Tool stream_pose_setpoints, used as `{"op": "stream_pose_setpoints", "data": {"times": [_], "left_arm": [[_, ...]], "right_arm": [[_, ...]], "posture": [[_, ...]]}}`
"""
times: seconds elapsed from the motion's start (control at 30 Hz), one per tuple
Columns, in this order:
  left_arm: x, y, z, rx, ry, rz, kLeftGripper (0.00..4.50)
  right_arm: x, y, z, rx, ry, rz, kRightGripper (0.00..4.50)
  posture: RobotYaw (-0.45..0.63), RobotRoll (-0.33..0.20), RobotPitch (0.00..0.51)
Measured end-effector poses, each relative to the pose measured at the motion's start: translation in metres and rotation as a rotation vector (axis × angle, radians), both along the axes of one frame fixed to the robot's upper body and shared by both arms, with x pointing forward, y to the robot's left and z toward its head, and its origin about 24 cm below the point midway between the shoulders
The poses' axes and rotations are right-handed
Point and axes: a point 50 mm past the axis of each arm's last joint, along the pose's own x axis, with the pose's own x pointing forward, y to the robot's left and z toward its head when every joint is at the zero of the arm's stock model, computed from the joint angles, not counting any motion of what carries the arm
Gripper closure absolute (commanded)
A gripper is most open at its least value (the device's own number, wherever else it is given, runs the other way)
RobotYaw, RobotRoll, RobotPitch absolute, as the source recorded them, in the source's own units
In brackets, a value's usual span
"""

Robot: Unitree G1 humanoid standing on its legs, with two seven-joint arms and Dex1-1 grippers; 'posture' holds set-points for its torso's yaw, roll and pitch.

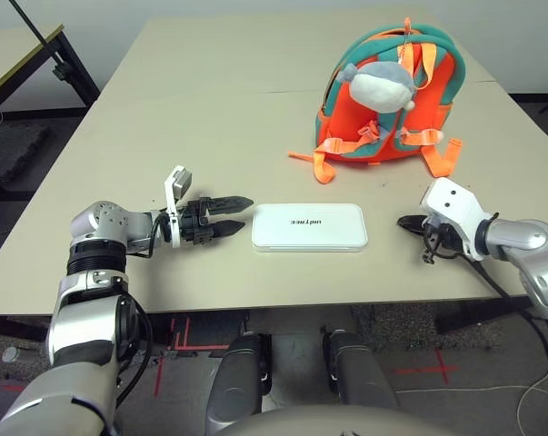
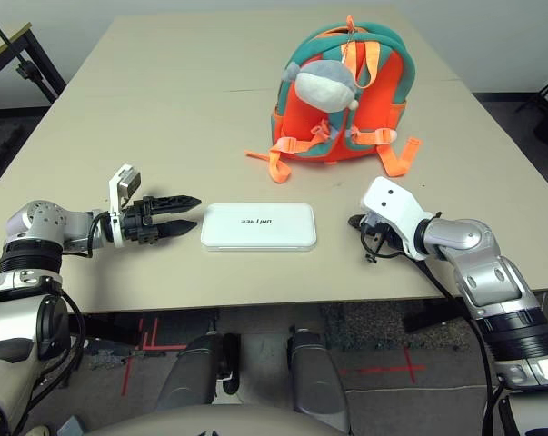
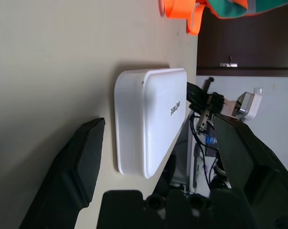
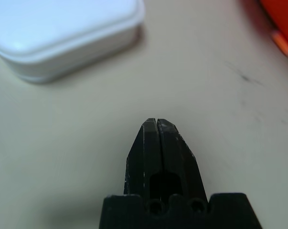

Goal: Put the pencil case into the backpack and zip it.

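left tool [image 1: 240,214] wide open beside pencil case [image 1: 309,226]; right tool [image 4: 156,125] closed, empty

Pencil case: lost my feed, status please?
Left gripper open beside flat white pencil case. Right gripper shut, empty. Orange backpack upright behind. Nothing between.

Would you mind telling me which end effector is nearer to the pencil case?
Left. The left end effector sits open just off the pencil case's left end; the right end effector, shut, lies farther off its right end.

Lab: bare beige table [image 1: 210,100], red floor tape marks [image 1: 178,338].
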Motion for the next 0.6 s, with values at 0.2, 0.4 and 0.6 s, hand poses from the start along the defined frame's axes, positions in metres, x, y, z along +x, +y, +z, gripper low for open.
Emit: {"op": "stream_pose_setpoints", "data": {"times": [0.2, 0.4, 0.6], "left_arm": [[0.001, -0.001, 0.0, 0.006, 0.003, -0.011, 0.0], [0.002, -0.001, -0.001, -0.005, 0.006, -0.012, 0.0], [0.002, -0.001, -0.002, -0.005, 0.003, -0.019, 0.0]], "right_arm": [[0.004, 0.011, -0.001, 0.012, -0.004, 0.033, 4.46], [0.006, 0.02, -0.002, 0.012, 0.0, 0.062, 4.46], [0.006, 0.028, -0.002, 0.013, 0.009, 0.091, 4.46]], "posture": [[-0.17, 0.0, 0.127], [-0.17, 0.0, 0.128], [-0.17, 0.0, 0.13]]}}
